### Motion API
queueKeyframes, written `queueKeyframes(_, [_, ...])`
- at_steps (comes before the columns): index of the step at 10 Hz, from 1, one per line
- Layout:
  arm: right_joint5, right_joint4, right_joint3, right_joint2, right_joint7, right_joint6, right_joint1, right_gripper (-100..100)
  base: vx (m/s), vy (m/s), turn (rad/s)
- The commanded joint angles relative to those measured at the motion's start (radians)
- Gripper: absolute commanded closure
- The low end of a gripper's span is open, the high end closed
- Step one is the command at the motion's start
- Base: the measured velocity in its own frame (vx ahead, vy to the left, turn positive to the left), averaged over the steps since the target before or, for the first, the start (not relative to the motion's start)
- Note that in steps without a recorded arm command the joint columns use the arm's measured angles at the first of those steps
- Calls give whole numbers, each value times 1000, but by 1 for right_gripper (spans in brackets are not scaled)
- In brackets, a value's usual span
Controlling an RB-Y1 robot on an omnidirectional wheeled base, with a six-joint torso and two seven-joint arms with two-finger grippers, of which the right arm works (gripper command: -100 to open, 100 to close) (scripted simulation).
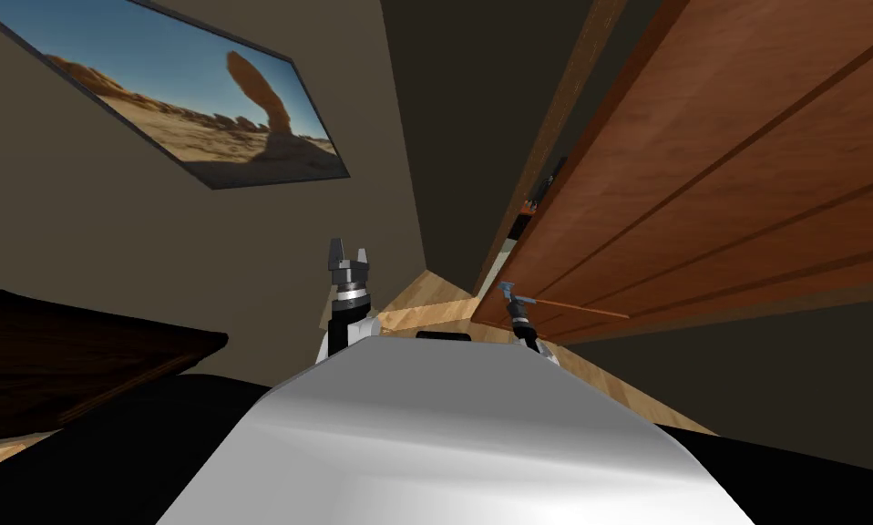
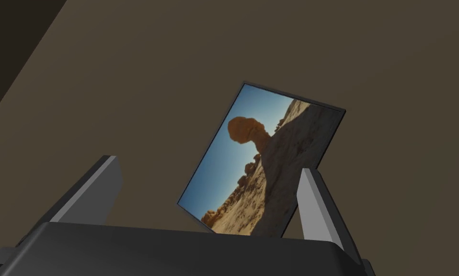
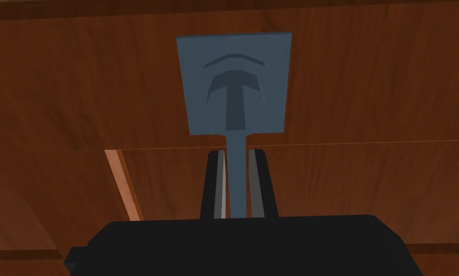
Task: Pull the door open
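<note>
Right gripper (image 3: 235, 153) is clamped on the handle (image 3: 236, 110), blades pressing both sides of its blue-grey lever, on the red-brown door (image 3: 367, 96) ahead and to my right. Left gripper (image 2: 208, 164) idles ahead-left, blades spread wide, holding nothing. Step, as judged: grasp made, pull in hand; the next move calls for drawing back along the door's arc without slipping off. The hinge side is cut off, and how far ajar is hard to read.
</note>
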Motion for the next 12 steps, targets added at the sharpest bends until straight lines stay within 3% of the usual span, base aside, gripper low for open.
queueKeyframes(1, [0,0,0,0,0,0,0,100,-118,-11,20])
queueKeyframes(2, [23,2,12,-13,-30,-29,21,100,-181,-26,107])
queueKeyframes(7, [83,1,39,-56,-107,-116,71,100,-220,-65,104])
queueKeyframes(8, [86,1,41,-58,-112,-121,74,100,-203,-60,46])
queueKeyframes(9, [85,-11,44,-49,-109,-106,75,100,-85,-20,14])
queueKeyframes(10, [99,0,40,-57,-122,-139,92,100,-113,-32,141])
queueKeyframes(12, [111,7,33,-68,-134,-168,107,100,-166,-59,159])
